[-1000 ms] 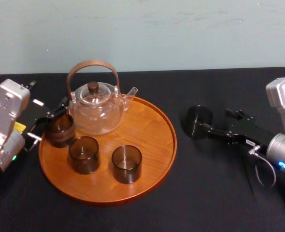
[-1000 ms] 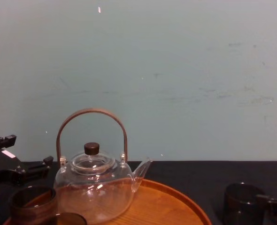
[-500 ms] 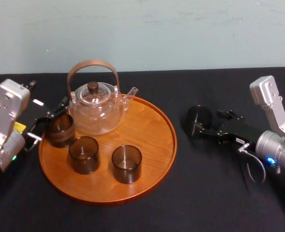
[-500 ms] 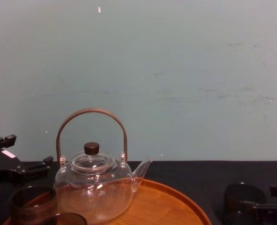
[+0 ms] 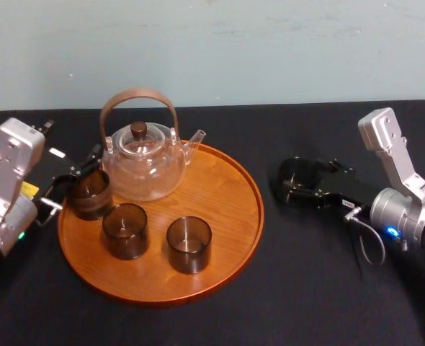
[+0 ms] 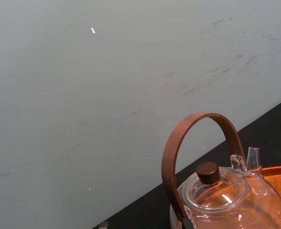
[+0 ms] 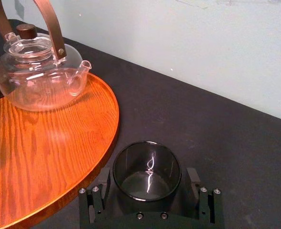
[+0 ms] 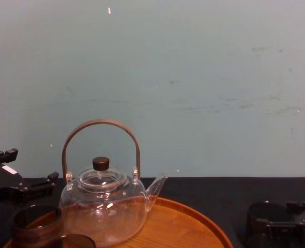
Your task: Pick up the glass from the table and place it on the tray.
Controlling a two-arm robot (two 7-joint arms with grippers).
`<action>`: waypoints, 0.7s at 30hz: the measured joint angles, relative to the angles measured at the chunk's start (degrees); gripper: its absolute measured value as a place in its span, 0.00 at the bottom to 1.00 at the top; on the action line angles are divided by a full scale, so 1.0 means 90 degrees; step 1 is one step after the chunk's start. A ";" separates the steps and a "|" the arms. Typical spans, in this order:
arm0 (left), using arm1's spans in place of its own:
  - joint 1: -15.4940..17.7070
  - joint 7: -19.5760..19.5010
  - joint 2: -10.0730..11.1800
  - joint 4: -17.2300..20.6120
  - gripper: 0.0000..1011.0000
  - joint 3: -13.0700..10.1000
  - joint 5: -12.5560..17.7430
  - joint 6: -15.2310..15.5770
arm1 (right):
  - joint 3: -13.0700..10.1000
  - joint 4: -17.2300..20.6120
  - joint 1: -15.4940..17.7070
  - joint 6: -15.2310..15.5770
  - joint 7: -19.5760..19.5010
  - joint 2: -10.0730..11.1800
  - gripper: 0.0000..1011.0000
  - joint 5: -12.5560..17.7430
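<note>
A dark smoky glass [image 5: 296, 175] stands upright on the black table, to the right of the round orange-brown tray [image 5: 227, 216]. My right gripper [image 5: 297, 182] reaches in from the right, open, one finger on each side of the glass. In the right wrist view the glass [image 7: 146, 169] sits between the fingers of that gripper [image 7: 147, 179] with a thin gap on both sides. From the chest, the glass [image 8: 262, 219] and right gripper [image 8: 284, 226] are at the lower right. My left gripper [image 5: 74, 180] rests at the tray's left edge, open.
The tray [image 7: 35, 152] carries a clear glass teapot [image 5: 144, 162] with a brown arched handle and three dark glasses [image 5: 125, 231], [image 5: 189, 245], [image 5: 90, 193], the last one beside my left gripper. Bare wood lies on the tray's right side, close to the table glass.
My right gripper has slid left toward the glass, so its fingers now stand on both sides of it. The glass, tray and left arm have stayed still.
</note>
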State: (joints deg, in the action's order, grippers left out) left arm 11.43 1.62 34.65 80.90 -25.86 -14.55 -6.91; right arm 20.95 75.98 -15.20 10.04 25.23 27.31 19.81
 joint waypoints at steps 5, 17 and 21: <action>0.0000 0.0000 0.0000 0.0000 0.99 0.0000 0.0000 0.0000 | 0.0039 -0.0153 -0.0115 -0.0011 0.0012 -0.0090 0.99 -0.0050; 0.0000 0.0000 0.0000 0.0000 0.99 0.0000 0.0000 0.0000 | 0.0089 -0.0374 -0.0244 0.0036 0.0014 -0.0220 0.99 -0.0113; 0.0000 0.0000 0.0000 0.0000 0.99 0.0000 0.0000 0.0000 | 0.0088 -0.0370 -0.0239 0.0036 0.0013 -0.0214 0.99 -0.0113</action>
State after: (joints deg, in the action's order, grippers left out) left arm 11.43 1.62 34.64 80.90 -25.86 -14.55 -6.91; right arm 21.74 72.65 -17.35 10.36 25.35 25.38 18.79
